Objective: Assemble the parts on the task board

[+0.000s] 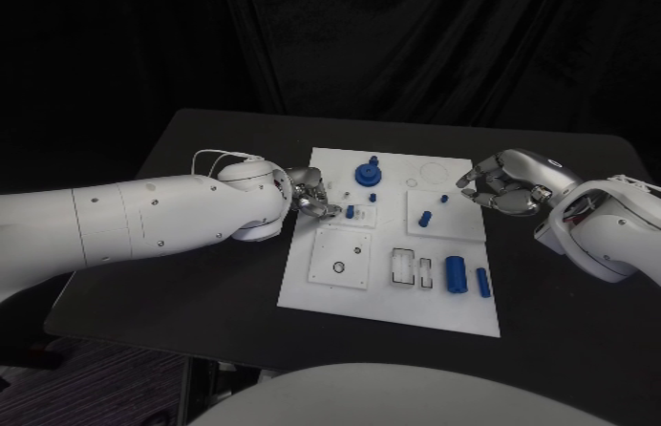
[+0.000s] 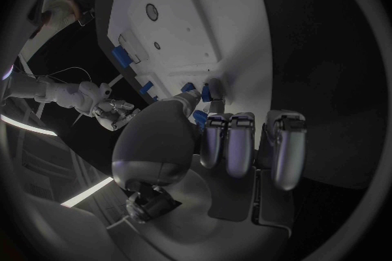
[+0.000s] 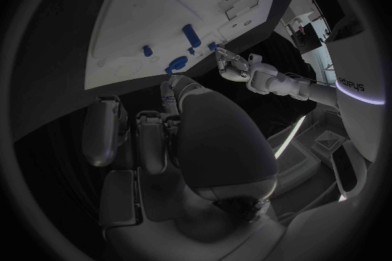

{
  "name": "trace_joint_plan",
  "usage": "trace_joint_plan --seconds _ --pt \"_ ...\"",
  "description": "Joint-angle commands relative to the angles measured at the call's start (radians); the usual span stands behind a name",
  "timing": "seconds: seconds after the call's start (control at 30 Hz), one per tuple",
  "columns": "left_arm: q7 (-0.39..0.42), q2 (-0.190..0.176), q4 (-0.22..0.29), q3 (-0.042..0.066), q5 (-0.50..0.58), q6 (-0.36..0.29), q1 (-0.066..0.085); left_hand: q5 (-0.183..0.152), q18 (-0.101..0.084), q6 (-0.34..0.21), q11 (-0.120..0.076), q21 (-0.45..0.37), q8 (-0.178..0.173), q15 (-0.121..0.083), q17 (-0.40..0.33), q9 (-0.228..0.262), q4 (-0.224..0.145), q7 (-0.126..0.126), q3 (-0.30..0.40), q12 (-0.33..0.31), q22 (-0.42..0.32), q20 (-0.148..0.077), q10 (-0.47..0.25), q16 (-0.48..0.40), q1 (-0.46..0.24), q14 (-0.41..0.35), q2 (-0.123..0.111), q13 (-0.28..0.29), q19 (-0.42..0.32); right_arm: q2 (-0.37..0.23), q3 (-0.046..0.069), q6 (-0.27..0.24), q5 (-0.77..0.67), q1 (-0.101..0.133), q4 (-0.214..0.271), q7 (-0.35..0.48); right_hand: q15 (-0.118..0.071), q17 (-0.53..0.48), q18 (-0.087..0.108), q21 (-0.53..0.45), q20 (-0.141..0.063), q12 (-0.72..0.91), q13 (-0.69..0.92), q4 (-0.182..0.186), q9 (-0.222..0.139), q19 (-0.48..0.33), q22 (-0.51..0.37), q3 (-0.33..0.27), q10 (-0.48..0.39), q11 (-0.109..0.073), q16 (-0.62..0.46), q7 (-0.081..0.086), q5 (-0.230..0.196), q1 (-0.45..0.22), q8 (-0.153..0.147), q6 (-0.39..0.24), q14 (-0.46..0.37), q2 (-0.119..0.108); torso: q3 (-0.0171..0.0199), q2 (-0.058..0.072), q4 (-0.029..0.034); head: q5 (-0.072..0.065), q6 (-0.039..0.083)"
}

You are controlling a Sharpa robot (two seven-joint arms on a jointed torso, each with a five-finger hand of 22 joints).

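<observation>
the task board (image 1: 390,292) lies as a white plate in the middle of the black table (image 1: 206,283), its long sides running away from the robot and slightly skewed. on its far part stands a blue stepped knob (image 1: 368,172), upright, with a small blue peg (image 1: 373,197) just nearer than it. a short blue pin (image 1: 349,212) stands at the board's left-middle, right at the left hand's fingertips. to the right, on a raised white square, lies a blue cylinder (image 1: 426,219), with a tiny blue stud (image 1: 445,198) just beyond it. near the board's near right corner two blue pieces lie side by side: a thick blue cylinder (image 1: 456,275) and a thinner blue rod (image 1: 483,282), both beside a row of rectangular slots (image 1: 405,267). a white square panel with a round hole (image 1: 340,258) sits on the near left part.

the left hand (image 1: 311,200) reaches over the board's left edge; in the left wrist view its thumb and one finger (image 2: 214,99) hover just over the short blue pin (image 2: 206,92), while the other fingers are curled in beside it. so it does not hold that pin, which is still on the board.

the right hand (image 1: 507,183) hangs above the table just off the board's right edge, near the far corner, fingers curled inward with nothing in them, well apart from any part.
</observation>
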Motion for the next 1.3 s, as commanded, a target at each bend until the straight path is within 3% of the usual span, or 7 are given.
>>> trace_joint_plan --seconds 0.03,0.27,0.6,0.7,0.93,1.03,1.3 --pt "0.005 0.001 -0.003 -0.002 0.003 0.009 -0.003 -0.019 -0.006 -0.011 0.009 0.003 -0.006 0.009 0.263 -0.022 0.001 0.008 -0.020 0.004 0.263 0.009 0.104 0.007 -0.027 0.105 0.002 0.263 0.105 -0.001 0.001 0.006 -0.002 -0.003 0.000 -0.020 0.007 0.182 0.014 -0.005 0.000 -0.006 0.229 0.001 -0.001 -0.003 0.158 0.007 0.073 0.006 -0.007 -0.002 0.004 0.002 -0.006 0.004 0.083 -0.003 0.0007 0.000 0.0011 -0.002 0.000" --pt "0.019 0.001 -0.006 -0.002 0.003 0.001 -0.003 -0.047 -0.006 -0.028 0.015 0.003 -0.005 0.015 0.263 -0.051 0.002 0.014 -0.080 0.004 0.263 0.017 0.104 0.007 -0.082 0.105 0.014 0.263 0.105 0.000 0.001 0.007 -0.002 -0.003 -0.001 -0.020 0.007 0.182 0.014 -0.005 0.000 -0.006 0.229 0.001 -0.001 -0.003 0.158 0.007 0.073 0.006 -0.007 -0.002 0.004 0.002 -0.006 0.004 0.083 -0.003 -0.0002 -0.001 0.0005 0.001 0.000" --pt "0.039 0.003 -0.011 -0.002 0.003 -0.010 -0.003 -0.049 -0.006 -0.036 0.018 0.003 -0.004 0.018 0.263 -0.063 0.003 0.017 -0.104 0.004 0.263 0.020 0.104 0.007 -0.107 0.105 0.032 0.263 0.105 0.000 0.001 0.009 -0.002 -0.003 -0.001 -0.020 0.007 0.182 0.014 -0.005 0.000 -0.006 0.229 0.001 -0.001 -0.003 0.158 0.007 0.073 0.006 -0.007 -0.002 0.004 0.002 -0.006 0.004 0.083 -0.003 0.0001 -0.001 0.0014 0.001 0.000" --pt "0.050 0.001 -0.012 -0.002 0.003 -0.023 -0.003 -0.050 -0.006 -0.036 0.019 0.003 -0.002 0.019 0.263 -0.070 0.004 0.018 -0.124 0.004 0.263 0.021 0.104 0.007 -0.131 0.105 0.045 0.263 0.105 0.000 0.001 0.009 -0.002 -0.003 0.000 -0.020 0.007 0.182 0.014 -0.005 0.000 -0.006 0.229 0.001 -0.001 -0.003 0.158 0.007 0.073 0.006 -0.007 -0.002 0.004 0.002 -0.006 0.004 0.083 -0.003 0.0006 0.000 0.0016 0.000 0.000" --pt "0.092 -0.003 -0.016 -0.002 0.003 -0.065 -0.003 -0.018 -0.006 -0.024 0.018 0.003 0.007 0.019 0.263 -0.079 0.006 0.016 -0.197 0.004 0.263 0.023 0.104 0.007 -0.235 0.105 0.109 0.263 0.105 -0.001 0.001 0.008 -0.002 -0.003 0.001 -0.020 0.007 0.182 0.014 -0.005 0.000 -0.006 0.229 0.001 -0.001 -0.003 0.158 0.007 0.073 0.006 -0.007 -0.002 0.004 0.002 -0.006 0.004 0.083 -0.003 0.0001 0.000 0.0003 0.003 0.000" --pt "0.108 -0.005 -0.017 -0.002 0.003 -0.077 -0.003 -0.022 -0.006 -0.032 0.020 0.003 0.006 0.020 0.263 -0.079 0.006 0.018 -0.221 0.004 0.263 0.023 0.104 0.007 -0.258 0.105 0.129 0.263 0.105 -0.002 0.001 0.009 -0.002 -0.003 0.001 -0.020 0.007 0.182 0.014 -0.005 0.000 -0.006 0.229 0.001 -0.001 -0.003 0.158 0.007 0.073 0.006 -0.007 -0.002 0.004 0.002 -0.006 0.004 0.083 -0.003 -0.0001 0.001 0.0003 0.003 0.000" --pt "0.130 -0.009 -0.017 -0.002 0.003 -0.085 -0.003 -0.035 -0.006 -0.031 0.020 0.003 0.011 0.021 0.263 -0.076 0.005 0.018 -0.243 0.004 0.263 0.024 0.104 0.007 -0.271 0.105 0.154 0.263 0.105 -0.002 0.001 0.007 -0.002 -0.003 0.003 -0.019 0.007 0.182 0.014 -0.005 0.000 -0.006 0.229 0.001 -0.001 -0.003 0.158 0.007 0.073 0.006 -0.007 -0.002 0.004 0.002 -0.006 0.004 0.083 -0.003 0.0001 0.001 0.0014 0.003 0.000"
